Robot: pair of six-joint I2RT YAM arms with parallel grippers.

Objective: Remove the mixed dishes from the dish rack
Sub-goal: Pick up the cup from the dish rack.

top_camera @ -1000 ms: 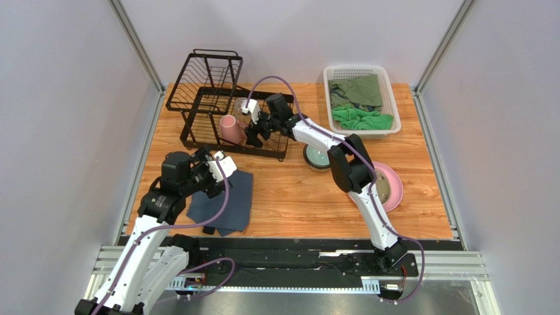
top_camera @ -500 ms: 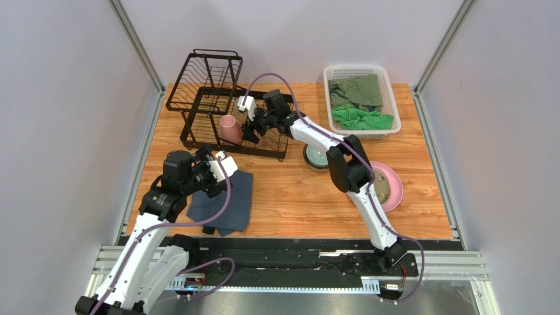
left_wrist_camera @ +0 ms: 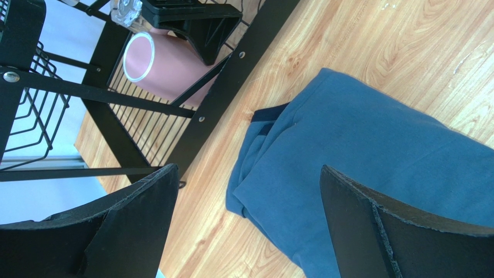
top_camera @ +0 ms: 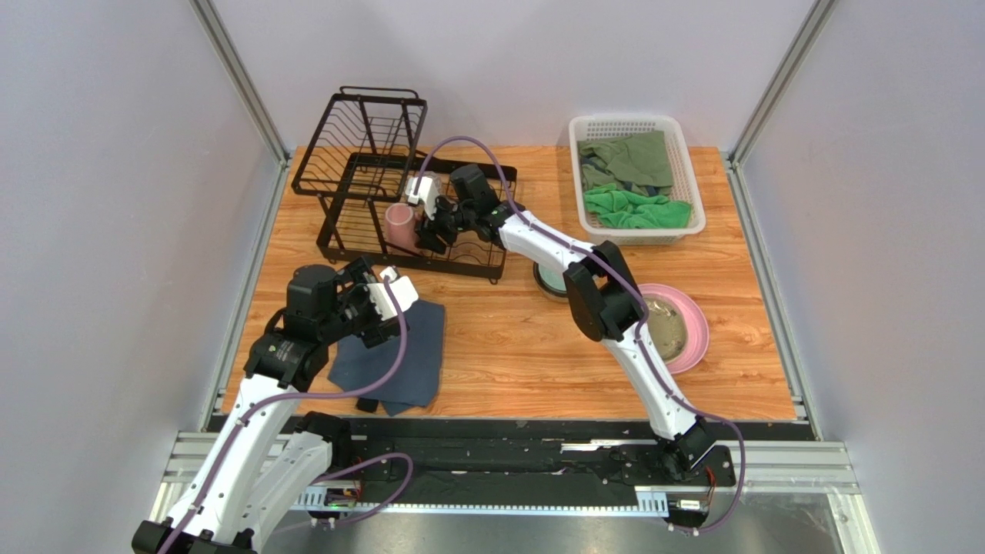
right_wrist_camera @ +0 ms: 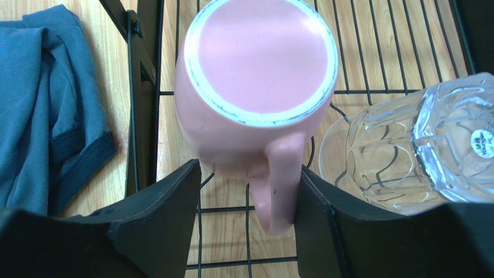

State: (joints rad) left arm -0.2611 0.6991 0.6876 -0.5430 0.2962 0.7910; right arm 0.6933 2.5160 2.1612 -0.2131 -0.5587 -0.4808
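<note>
The wooden tabletop [top_camera: 509, 346] carried the black wire two-tier dish rack [top_camera: 405, 262] at far left and a white plastic basket [top_camera: 630, 120] of crumpled green cloths [top_camera: 630, 208] at far right. A folded blue-grey cloth [top_camera: 399, 352] lay before the rack. The large pink plate [top_camera: 696, 335] sat near the right edge with the smaller cream plate [top_camera: 668, 334] on it; the dark, teal-lined bowl [top_camera: 546, 281] stood beside the rack. On the rack's lower tray I saw the pink mug [right_wrist_camera: 264, 63] mouth-down, axis upright, handle pointing at my right gripper [right_wrist_camera: 246, 174], whose jaws stood spread either side of that handle. The clear glass [right_wrist_camera: 406, 145] sat just beside it, base toward the camera. My left gripper [left_wrist_camera: 248, 174] hung over the cloth, jaws wide apart.
</note>
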